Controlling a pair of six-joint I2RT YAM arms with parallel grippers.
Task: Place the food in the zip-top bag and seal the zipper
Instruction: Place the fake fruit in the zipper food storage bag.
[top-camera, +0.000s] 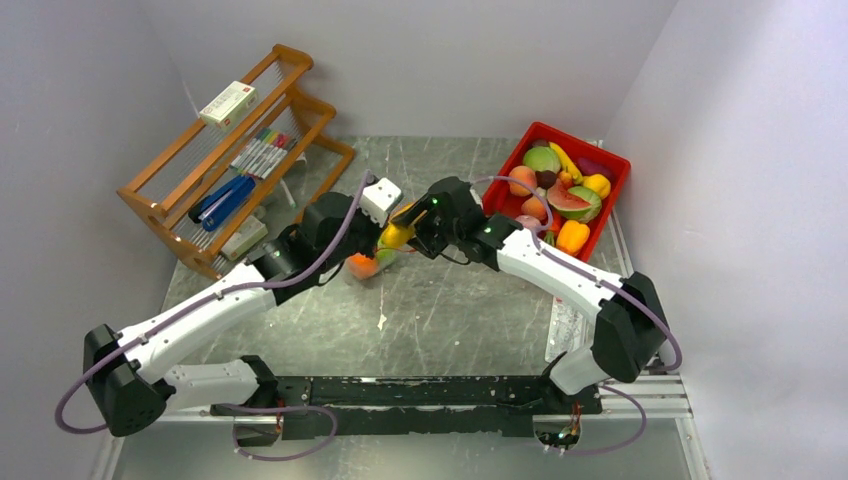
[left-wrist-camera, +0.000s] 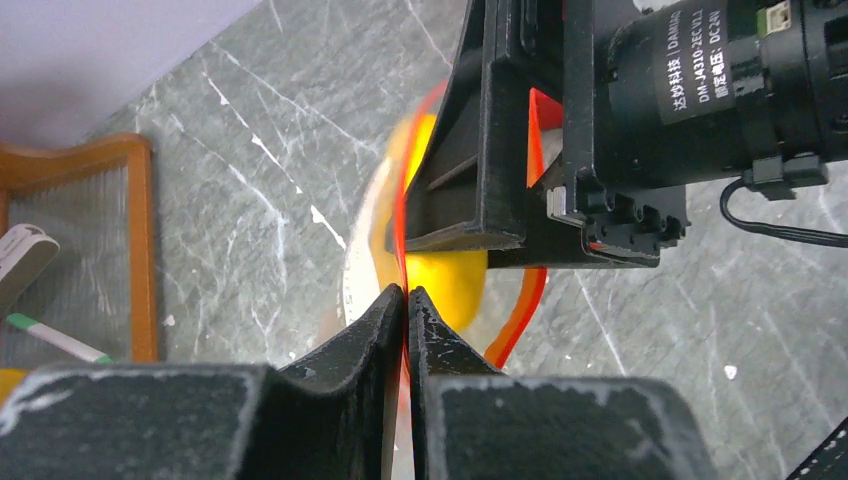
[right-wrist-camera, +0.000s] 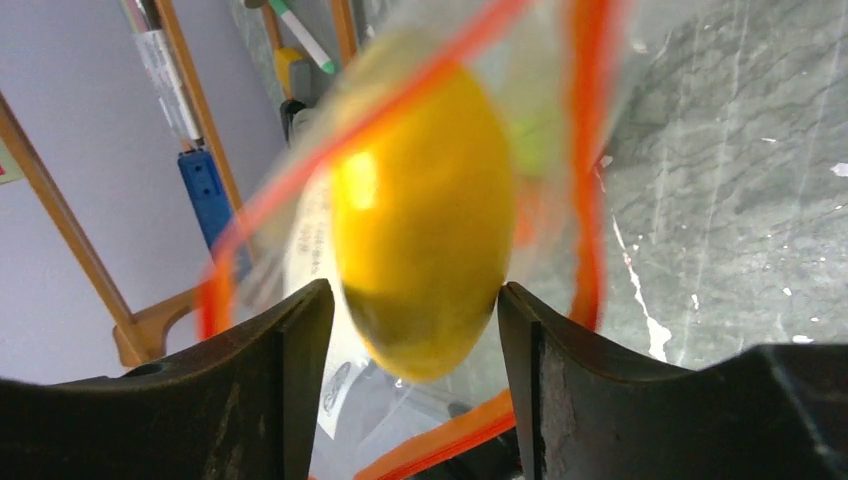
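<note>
Counter (top-camera: 450, 300) carries, upper right, a red tray (top-camera: 600, 150) loaded with food (top-camera: 560, 190); at centre frame the zip-top bag (top-camera: 375, 262) stands open, an orange piece (top-camera: 361, 266) already inside; left pincer (left-wrist-camera: 407, 300) is clamped tight on the zipper (left-wrist-camera: 400, 200), holding the mouth up; right pincer (right-wrist-camera: 415, 300), half spread, appears to grip a yellow fruit (right-wrist-camera: 425, 210) within that mouth; sealing is not yet done.

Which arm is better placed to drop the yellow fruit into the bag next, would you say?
Right: the right gripper holds the yellow fruit at the zip-top bag's mouth; the left gripper is shut on the zipper.
</note>
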